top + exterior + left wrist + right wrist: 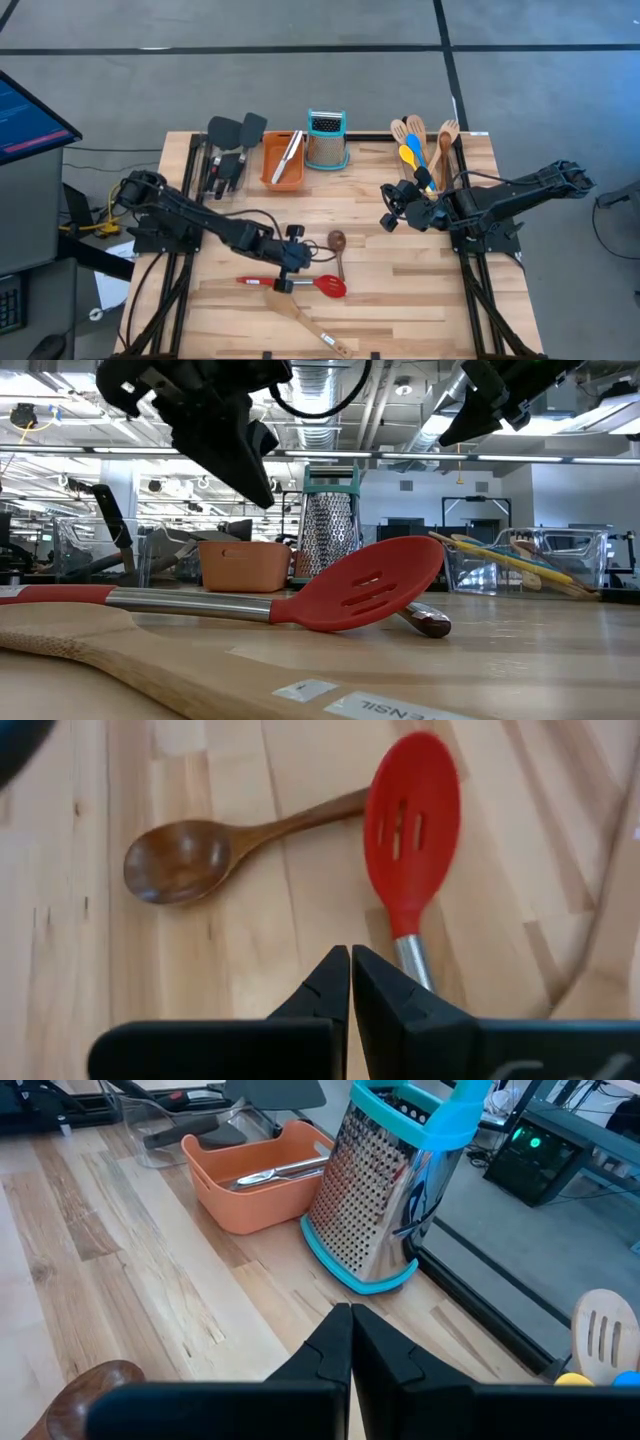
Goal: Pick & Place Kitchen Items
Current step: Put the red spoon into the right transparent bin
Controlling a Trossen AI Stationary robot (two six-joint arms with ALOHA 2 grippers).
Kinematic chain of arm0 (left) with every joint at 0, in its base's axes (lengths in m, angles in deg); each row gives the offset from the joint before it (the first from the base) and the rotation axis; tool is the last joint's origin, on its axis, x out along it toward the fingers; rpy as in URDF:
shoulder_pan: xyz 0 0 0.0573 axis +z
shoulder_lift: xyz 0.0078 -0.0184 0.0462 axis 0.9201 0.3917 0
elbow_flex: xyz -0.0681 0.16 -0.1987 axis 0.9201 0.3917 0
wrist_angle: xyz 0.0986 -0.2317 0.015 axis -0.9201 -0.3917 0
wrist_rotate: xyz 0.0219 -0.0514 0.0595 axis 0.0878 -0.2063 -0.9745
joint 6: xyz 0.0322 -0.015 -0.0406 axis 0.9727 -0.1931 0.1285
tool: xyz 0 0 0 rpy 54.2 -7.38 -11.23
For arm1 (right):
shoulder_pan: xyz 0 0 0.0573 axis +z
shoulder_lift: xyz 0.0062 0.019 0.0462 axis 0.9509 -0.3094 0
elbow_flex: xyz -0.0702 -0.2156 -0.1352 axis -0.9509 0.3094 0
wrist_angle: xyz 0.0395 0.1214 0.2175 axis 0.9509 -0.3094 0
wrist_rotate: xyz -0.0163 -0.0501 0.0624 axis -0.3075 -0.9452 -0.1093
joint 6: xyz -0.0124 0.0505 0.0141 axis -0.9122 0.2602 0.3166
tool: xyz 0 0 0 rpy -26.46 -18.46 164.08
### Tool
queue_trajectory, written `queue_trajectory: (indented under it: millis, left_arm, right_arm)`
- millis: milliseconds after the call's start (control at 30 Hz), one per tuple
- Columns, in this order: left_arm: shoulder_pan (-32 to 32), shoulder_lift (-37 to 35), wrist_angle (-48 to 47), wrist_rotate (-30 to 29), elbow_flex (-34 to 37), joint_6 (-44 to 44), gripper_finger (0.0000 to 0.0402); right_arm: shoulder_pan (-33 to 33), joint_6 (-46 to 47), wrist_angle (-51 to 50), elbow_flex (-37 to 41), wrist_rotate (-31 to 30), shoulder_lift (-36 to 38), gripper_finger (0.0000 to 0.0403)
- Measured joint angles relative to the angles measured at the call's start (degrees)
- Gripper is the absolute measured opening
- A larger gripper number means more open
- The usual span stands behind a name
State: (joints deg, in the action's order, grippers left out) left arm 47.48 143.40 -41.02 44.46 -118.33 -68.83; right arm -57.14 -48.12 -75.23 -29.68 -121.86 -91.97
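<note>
your left end effector (pixel 284 268) hangs above the desk (pixel 420 290) with its jaws pressed together and nothing between them, over the shaft of the red slotted spoon (pixel 331 285). in the high view the spoon lies near the front middle of the desk, its long axis running 9 to 3 o'clock, red head at the 3 o'clock end and red grip at the 9 o'clock end, with a steel shaft between. the dark wooden spoon (pixel 337 243) sits just at 12 o'clock of that head, bowl toward 12 and handle running down toward 6, its tip tucked under or against the red head; i cannot tell which. a pale wooden spatula (pixel 305 322) lies diagonally at 6 o'clock of the red spoon.

your risks, as i judge them: come down with the jaws shut like this and you will only push the steel shaft, which may roll or skid. open first, and set the jaws across the shaft, not along it. a grasp near the head could snag the dark spoon's handle and drag it along. lifting from the far grip end could let the head droop and sweep the spatula.

your right end effector (pixel 388 207) is also closed and empty, waiting near 2 o'clock beside the clear bin of utensils (pixel 420 150), facing the grater (pixel 326 140) and orange tray (pixel 283 160).
</note>
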Motion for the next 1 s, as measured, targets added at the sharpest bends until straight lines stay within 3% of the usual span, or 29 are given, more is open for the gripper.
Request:
queue_trajectory:
  millis: [300,600,800,1000]
  left_arm:
    - [-3.1,1.3,-2.1,-3.1,-6.3,-0.4,0.0003]
    - [-3.0,12.9,-17.7,-5.7,-19.5,4.0,0.0003]
    - [-3.0,13.9,-18.9,-4.3,-19.9,4.9,0.0003]
    - [-3.1,12.6,-24.0,-2.4,-19.8,0.5,0.0003]
  right_arm:
    - [0.0,0.0,0.2,0.0,0.0,0.0,0.0001]
    - [0.0,0.0,1.4,0.0,0.0,0.0,0.0001]
    - [0.0,0.0,1.2,0.0,0.0,0.0,0.0001]
    - [0.0,0.0,1.1,0.0,0.0,0.0,0.0001]
